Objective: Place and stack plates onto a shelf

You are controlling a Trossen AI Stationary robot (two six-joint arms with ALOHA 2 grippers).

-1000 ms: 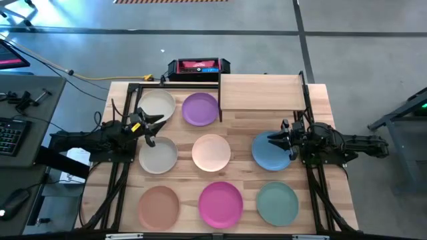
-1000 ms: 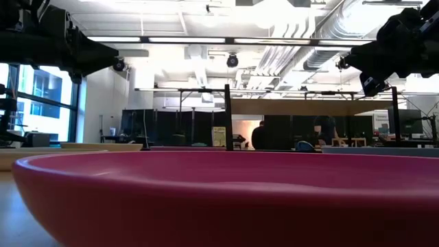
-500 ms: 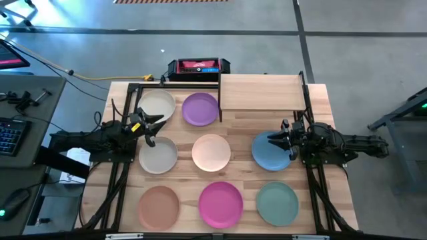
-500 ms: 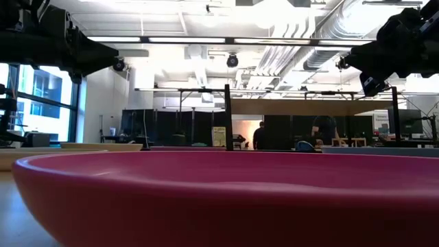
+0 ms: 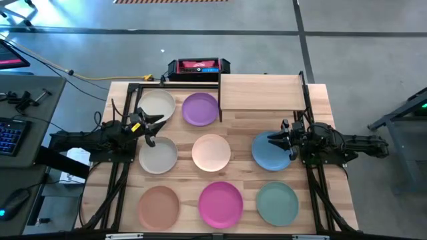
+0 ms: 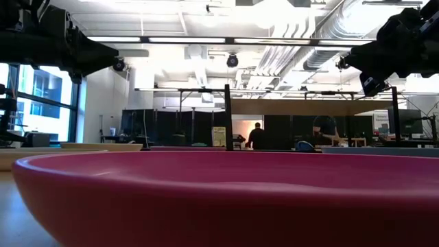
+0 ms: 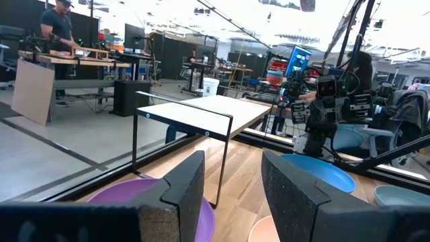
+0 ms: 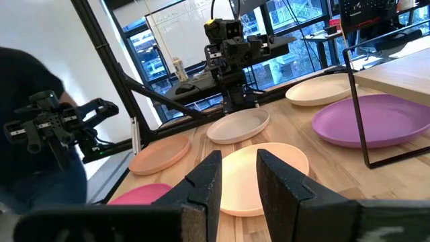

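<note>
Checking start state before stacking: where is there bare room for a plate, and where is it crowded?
The shelf top is bare. Bare tabletop runs in front of it, between the purple plate and blue plate. Elsewhere it is crowded: eight plates sit in three rows with narrow gaps, the grey-beige plate beside the left gripper.

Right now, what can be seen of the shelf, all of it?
The shelf is a small rectangular board of pale wood raised on thin black metal posts, standing level at the table's far edge toward the right. Its top is bare; no plate rests on it. The purple plate lies on the table just beside its left end, partly under it. Neither arm touches it.
</note>
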